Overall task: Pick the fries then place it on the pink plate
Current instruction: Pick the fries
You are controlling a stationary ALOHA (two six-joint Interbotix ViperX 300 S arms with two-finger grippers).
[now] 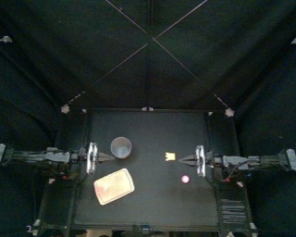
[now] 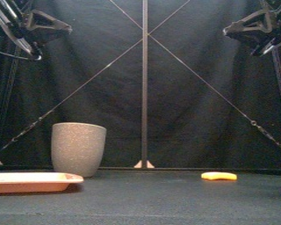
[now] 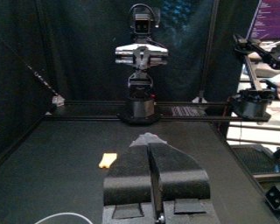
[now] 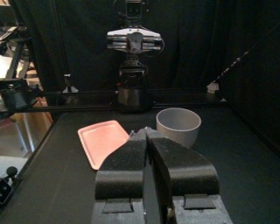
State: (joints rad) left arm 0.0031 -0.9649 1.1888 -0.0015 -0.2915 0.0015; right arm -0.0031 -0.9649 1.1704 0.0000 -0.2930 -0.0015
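End effectors (image 3: 150, 144) (image 4: 149, 138) parked apart, jaws together.

Dim booth: black curtains (image 2: 196, 39) and the black table (image 1: 157, 190) soak up light. The pink tray (image 1: 115, 187) and grey cup (image 2: 78, 149) stand out brightest, casting only faint shadows.

Tall grey speckled cup (image 1: 121, 145) stands upright on the black counter (image 1: 163, 199), mouth up, left of centre and in the back half. Front view: matte speckled wall, rim a little wider than the base, base flat on the counter. Right wrist view: round open mouth, pale inner wall. One more loose item: small reddish-pink object (image 1: 187, 179), right of centre, nearer the front edge than the cup and well apart from it. It is too small to tell shape or type and shows in the top view only.
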